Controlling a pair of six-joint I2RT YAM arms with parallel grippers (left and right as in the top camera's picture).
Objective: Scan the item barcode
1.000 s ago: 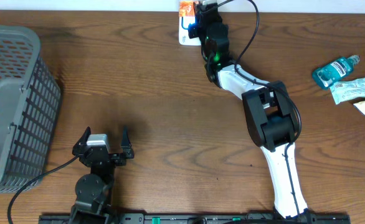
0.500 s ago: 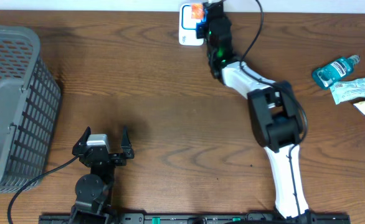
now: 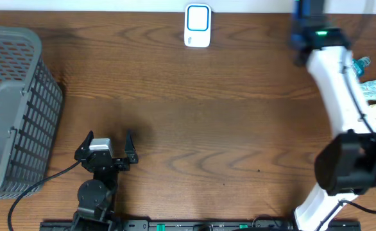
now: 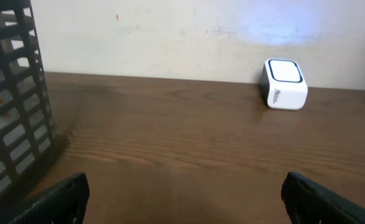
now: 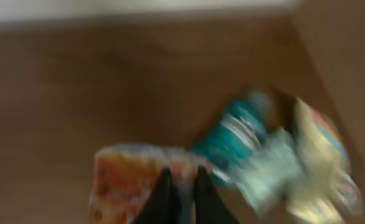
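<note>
**Right tool** (image 5: pixel 182 179): the fingers are pressed together, apparently pinching the near edge of the orange packet (image 5: pixel 129 177). The wrist view is heavily blurred, so the depth of the bite cannot be told.

**Item.** The orange packet hangs at the fingertips above the far right corner of the desk (image 3: pixel 175 115). It is just beside a teal bottle (image 5: pixel 238 134), a pale sachet (image 5: pixel 266 171) and a yellow packet (image 5: pixel 319 146), and well apart from the barcode scanner (image 3: pixel 197 25). From above, the packet is hidden by the right arm (image 3: pixel 335 83).

**Orientation.** The packet spreads mostly to the left of the fingers and looks about as wide as it is deep, so its long axis cannot be fixed. Which face carries the barcode is also unreadable. The scanner stands against the far wall with its long axis running away from the robot and its blue-rimmed window facing up.

**Step in hand (judgement).** The packet must be set down with the other things on the right. To do this well, lower it to the desk beside the bottle and sachet and let go. A thin pinch on a limp wrapper may let it sag or twist, so the movement should be slow.

**Left tool** (image 3: pixel 109 138): the fingers are spread wide and hold nothing. It sits near the front of the desk, right of the grey basket (image 3: pixel 15 109).
</note>
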